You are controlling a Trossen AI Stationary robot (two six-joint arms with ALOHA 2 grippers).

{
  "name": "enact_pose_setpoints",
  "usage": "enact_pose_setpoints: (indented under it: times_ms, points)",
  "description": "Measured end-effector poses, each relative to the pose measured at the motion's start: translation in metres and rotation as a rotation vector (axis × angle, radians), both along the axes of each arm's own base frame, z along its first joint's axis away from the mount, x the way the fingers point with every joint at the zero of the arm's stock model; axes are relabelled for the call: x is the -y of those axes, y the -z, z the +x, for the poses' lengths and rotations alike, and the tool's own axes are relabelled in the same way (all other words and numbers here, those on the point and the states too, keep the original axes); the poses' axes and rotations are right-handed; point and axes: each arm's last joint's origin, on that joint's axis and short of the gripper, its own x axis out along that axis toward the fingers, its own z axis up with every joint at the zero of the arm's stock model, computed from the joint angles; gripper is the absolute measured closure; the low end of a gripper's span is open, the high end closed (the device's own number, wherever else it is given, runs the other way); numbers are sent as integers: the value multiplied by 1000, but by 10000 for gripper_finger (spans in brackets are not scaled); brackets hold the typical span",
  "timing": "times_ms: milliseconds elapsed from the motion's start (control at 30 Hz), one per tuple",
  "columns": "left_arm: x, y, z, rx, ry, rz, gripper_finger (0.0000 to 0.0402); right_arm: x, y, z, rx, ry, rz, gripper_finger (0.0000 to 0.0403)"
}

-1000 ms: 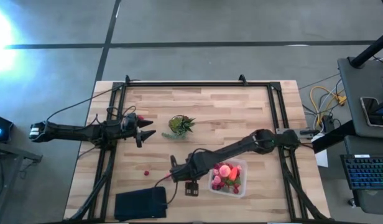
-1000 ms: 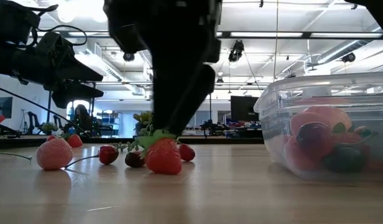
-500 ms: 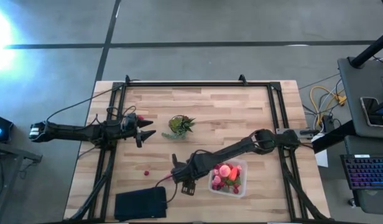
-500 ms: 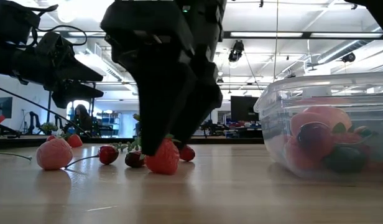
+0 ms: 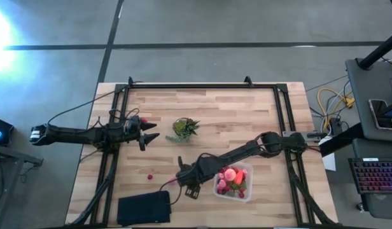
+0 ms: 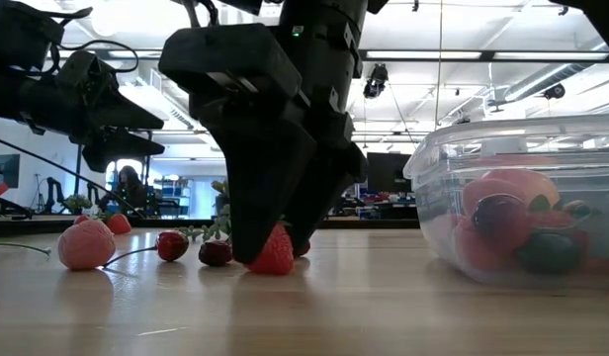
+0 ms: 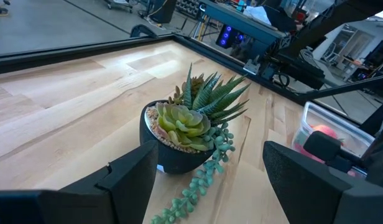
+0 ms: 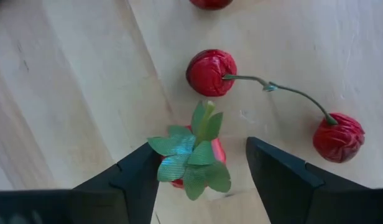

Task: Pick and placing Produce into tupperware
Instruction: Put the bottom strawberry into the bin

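Right gripper (image 8: 201,165) lowered around one strawberry (image 8: 194,163)

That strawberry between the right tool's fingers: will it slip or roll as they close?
The strawberry tapers toward its tip, so it may squirt out of the right tool. Its leafy green cap looks floppy, poor to grip. On the bare wooden table it could roll aside if nudged.

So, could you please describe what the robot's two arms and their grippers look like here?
Both arms are slim, dark and jointed. The left arm ends in the left gripper, with two pointed black fingers, and a thin dark cable loops along it. The right arm looks alike; the right gripper has broad, matte black, wedge-shaped fingers. No markings show.
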Motion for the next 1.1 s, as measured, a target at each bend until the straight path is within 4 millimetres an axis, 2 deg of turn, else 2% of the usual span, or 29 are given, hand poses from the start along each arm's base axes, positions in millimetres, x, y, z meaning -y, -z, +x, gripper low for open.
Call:
enact_pose_setpoints:
  times_ms: [167, 367, 500, 667, 833, 900, 967, 1033, 1100]
  points:
    - [0, 0, 0, 0, 0, 0, 125, 0, -2, 0, -1, 0, 0, 197]
    - [0, 0, 0, 0, 0, 0, 125, 0, -3, 0, -14, -5, 21, 246]
    - [0, 0, 0, 0, 0, 0, 125, -3, -15, 3, 12, -7, 51, 277]
    - [0, 0, 0, 0, 0, 0, 125, 2, -62, 1, -3, 67, 44, 280]
    - [0, 0, 0, 0, 0, 0, 125, 11, -126, -22, -45, 192, -14, 269]
    - [0, 0, 0, 1, 0, 0, 125, 17, -156, -41, -12, 280, 25, 271]
    - [0, 0, 0, 0, 0, 0, 125, 20, -178, -63, -16, 381, 48, 273]
    - [0, 0, 0, 0, 0, 0, 125, 20, -190, -86, -68, 474, 31, 274]
    - [0, 0, 0, 0, -1, 0, 125, 15, -194, -106, -119, 552, 15, 273]
